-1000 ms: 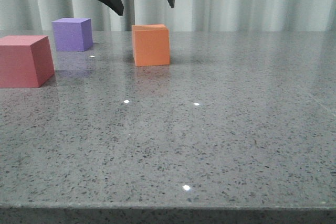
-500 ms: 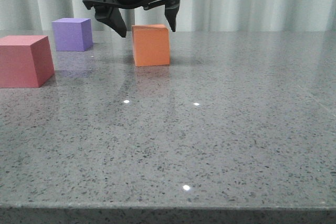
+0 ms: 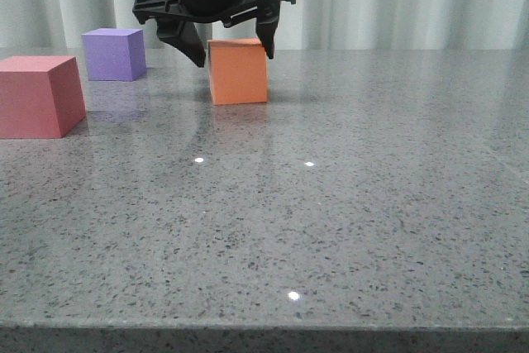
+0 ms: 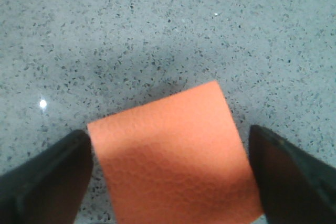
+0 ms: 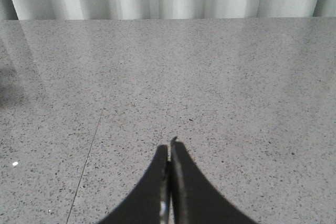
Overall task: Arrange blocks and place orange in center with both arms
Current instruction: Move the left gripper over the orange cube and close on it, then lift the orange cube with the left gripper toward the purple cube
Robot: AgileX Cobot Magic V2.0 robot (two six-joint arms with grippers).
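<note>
- The left gripper [image 3: 234, 51] hangs over the orange cube [image 3: 238, 71], its two dark fingers spread wide, one on each side of the cube's top edge.
- From the left wrist camera the orange cube [image 4: 170, 156] lies between the fingertips [image 4: 44, 179]; a thin strip of grey table shows between each finger and the cube, so the fingers are not pressing on it.
- On the table [image 3: 331, 204] in the front view, the orange cube stands at about 11 o'clock from the table's middle, flat on its base, one face turned toward the camera.
- The purple cube [image 3: 114, 54] sits at roughly 10 o'clock from the orange cube, farther back and well apart from it.
- The red cube [image 3: 40, 95] is at about 8 o'clock from the orange cube, nearer the camera, at the left edge of the front view and partly cut off by it.
- The red cube and the purple cube are near each other but not touching.
- The right gripper [image 5: 169, 182] appears only in its own wrist view, its fingers pressed together with nothing between them, above bare speckled tabletop.
- A pale pleated curtain [image 3: 397, 2] runs behind the table.
</note>
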